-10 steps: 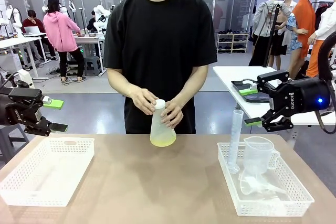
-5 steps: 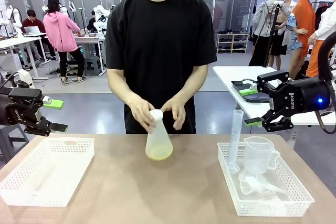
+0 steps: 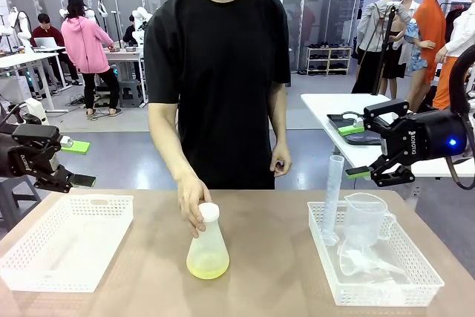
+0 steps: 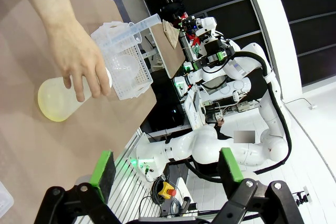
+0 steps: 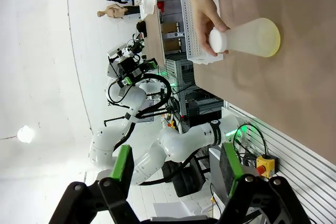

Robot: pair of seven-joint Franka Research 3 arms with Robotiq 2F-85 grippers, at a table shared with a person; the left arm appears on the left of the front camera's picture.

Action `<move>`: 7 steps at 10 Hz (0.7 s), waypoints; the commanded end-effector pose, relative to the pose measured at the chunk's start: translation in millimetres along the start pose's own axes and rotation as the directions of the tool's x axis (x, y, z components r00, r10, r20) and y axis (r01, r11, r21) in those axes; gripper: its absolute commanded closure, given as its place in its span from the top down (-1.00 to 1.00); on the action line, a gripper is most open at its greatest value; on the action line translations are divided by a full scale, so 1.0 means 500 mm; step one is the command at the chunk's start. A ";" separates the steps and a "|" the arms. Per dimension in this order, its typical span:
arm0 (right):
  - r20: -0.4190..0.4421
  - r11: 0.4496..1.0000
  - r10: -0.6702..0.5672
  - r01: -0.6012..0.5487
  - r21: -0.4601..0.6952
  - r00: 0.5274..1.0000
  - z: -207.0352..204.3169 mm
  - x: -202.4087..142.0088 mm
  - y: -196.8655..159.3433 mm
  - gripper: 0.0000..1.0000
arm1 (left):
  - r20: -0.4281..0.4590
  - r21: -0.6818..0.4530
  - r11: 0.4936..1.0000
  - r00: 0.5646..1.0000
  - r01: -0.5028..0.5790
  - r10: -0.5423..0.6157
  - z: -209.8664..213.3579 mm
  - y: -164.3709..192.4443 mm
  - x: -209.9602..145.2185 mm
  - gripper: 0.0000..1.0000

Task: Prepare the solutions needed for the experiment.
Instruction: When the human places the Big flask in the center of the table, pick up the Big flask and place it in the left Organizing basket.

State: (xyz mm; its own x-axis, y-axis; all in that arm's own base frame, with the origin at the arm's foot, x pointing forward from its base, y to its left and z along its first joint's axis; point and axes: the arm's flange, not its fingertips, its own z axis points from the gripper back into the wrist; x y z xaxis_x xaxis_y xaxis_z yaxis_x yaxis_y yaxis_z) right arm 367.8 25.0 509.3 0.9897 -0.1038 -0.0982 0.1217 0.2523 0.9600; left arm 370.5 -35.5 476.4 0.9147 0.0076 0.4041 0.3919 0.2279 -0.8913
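Well left of the flask (image 3: 207,246), the left gripper (image 3: 74,162) hangs with its jaws spread, empty. The person's hand (image 3: 191,204) holds the flask's neck. I think a gripper should wait until this hand leaves, then take the neck from the side. The flask stands upright on the table (image 3: 271,265), its long axis vertical and its neck pointing up, with the solutions (image 3: 207,266) shallow at the bottom. Well right of the flask, the right gripper (image 3: 355,151) is also spread and empty.

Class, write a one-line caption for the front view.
A hand holds the flask; left gripper and right gripper hang open either side.
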 end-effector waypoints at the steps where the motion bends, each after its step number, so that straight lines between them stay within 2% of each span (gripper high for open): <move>1: 0.001 1.000 0.004 -0.004 0.010 1.000 0.000 -0.001 0.005 0.67 | 0.017 -0.028 1.000 1.000 0.007 -0.007 -0.004 -0.002 0.004 1.00; 7: 0.001 1.000 0.004 -0.004 0.010 1.000 0.000 -0.001 0.005 0.67 | 0.017 -0.028 1.000 1.000 0.007 -0.007 -0.004 -0.002 0.004 1.00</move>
State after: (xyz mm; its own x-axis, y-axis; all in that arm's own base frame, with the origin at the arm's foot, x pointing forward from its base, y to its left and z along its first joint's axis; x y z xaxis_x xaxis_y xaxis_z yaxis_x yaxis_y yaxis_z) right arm 367.8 24.8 509.3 0.9897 -0.1040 -0.0984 0.1219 0.2523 0.9599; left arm 370.5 -35.5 476.4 0.9147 0.0076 0.4041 0.3919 0.2279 -0.8913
